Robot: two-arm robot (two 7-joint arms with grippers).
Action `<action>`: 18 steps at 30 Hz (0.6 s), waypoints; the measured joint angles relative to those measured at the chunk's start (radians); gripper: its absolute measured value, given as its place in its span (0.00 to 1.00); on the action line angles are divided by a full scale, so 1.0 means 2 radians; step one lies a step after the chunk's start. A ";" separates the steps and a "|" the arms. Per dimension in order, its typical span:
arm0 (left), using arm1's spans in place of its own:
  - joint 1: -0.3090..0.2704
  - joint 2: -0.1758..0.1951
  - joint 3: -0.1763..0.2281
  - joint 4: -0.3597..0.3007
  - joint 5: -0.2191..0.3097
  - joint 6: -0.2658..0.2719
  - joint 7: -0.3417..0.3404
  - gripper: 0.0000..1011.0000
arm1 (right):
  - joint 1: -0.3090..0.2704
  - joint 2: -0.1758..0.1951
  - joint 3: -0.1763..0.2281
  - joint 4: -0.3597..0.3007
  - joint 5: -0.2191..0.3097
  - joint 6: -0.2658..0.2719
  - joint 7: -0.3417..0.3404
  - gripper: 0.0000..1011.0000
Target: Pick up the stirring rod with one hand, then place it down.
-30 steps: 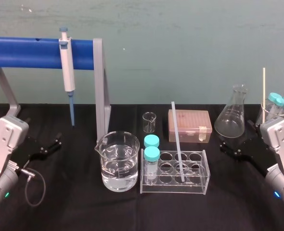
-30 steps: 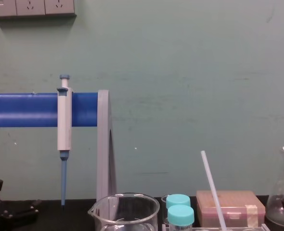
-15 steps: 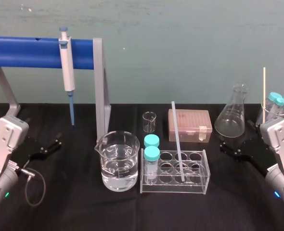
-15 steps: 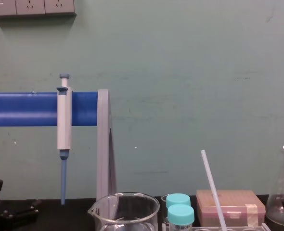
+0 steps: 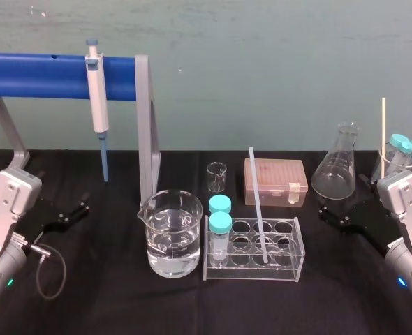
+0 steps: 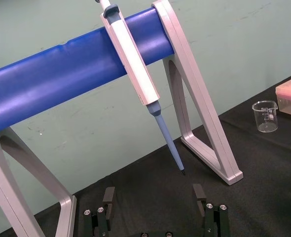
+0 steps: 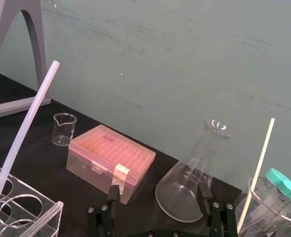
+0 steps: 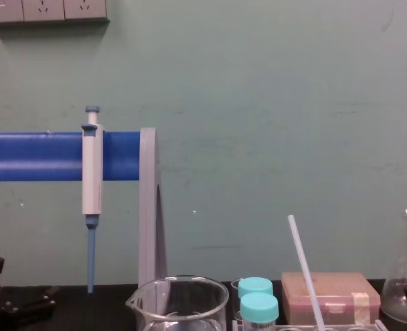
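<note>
The stirring rod [image 5: 257, 202] is a thin white translucent rod that leans in a hole of the clear tube rack [image 5: 290, 273] at the table's middle; its top tilts back and to the left. It also appears in the right wrist view [image 7: 24, 128] and the chest view [image 8: 304, 269]. My left gripper [image 5: 70, 211] rests open at the far left of the table, its fingers [image 6: 108, 197] spread with nothing between them. On the far right my right gripper [image 5: 329, 216] is open and empty too, pointing toward the flask, well right of the rod.
A water-filled beaker [image 5: 170, 234] stands left of the rack, which holds two teal-capped tubes [image 5: 220, 223]. Behind are a small beaker [image 5: 216, 176], a pink tip box [image 5: 275, 181] and a conical flask [image 5: 336, 171]. A pipette [image 5: 97, 98] hangs on the blue stand [image 5: 38, 77].
</note>
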 joint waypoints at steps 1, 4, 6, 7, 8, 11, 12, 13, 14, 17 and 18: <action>0.000 0.000 0.000 0.000 0.000 0.000 0.000 0.99 | -0.001 -0.001 0.002 0.000 0.000 0.000 0.001 0.99; 0.000 0.000 0.000 0.000 0.000 0.000 0.000 0.99 | -0.004 -0.004 0.010 0.000 0.008 0.003 0.010 0.99; 0.000 0.000 0.000 0.000 0.000 0.000 0.000 0.99 | -0.007 -0.007 0.023 -0.006 0.027 0.009 0.020 0.99; 0.000 0.000 0.000 0.000 0.000 0.000 0.000 0.99 | -0.007 -0.007 0.023 -0.006 0.027 0.009 0.020 0.99; 0.000 0.000 0.000 0.000 0.000 0.000 0.000 0.99 | -0.009 -0.009 0.031 -0.011 0.044 0.016 0.029 0.99; 0.000 0.000 0.000 0.000 0.000 0.000 0.000 0.99 | -0.012 -0.015 0.052 -0.025 0.085 0.032 0.052 0.99; 0.000 0.000 0.000 0.000 0.000 0.000 0.000 0.99 | -0.013 -0.016 0.056 -0.029 0.094 0.036 0.058 0.99; 0.000 0.000 0.000 0.000 0.000 0.000 0.000 0.99 | -0.013 -0.017 0.059 -0.033 0.101 0.040 0.063 0.99; 0.000 0.000 0.000 0.000 0.000 0.000 0.000 0.99 | -0.012 -0.019 0.065 -0.041 0.119 0.049 0.077 0.99; 0.000 0.000 0.000 0.000 0.000 0.000 0.000 0.99 | -0.009 -0.024 0.071 -0.051 0.143 0.064 0.099 0.99; 0.000 0.000 0.000 0.000 0.000 0.000 0.000 0.99 | -0.004 -0.027 0.073 -0.054 0.156 0.073 0.115 0.99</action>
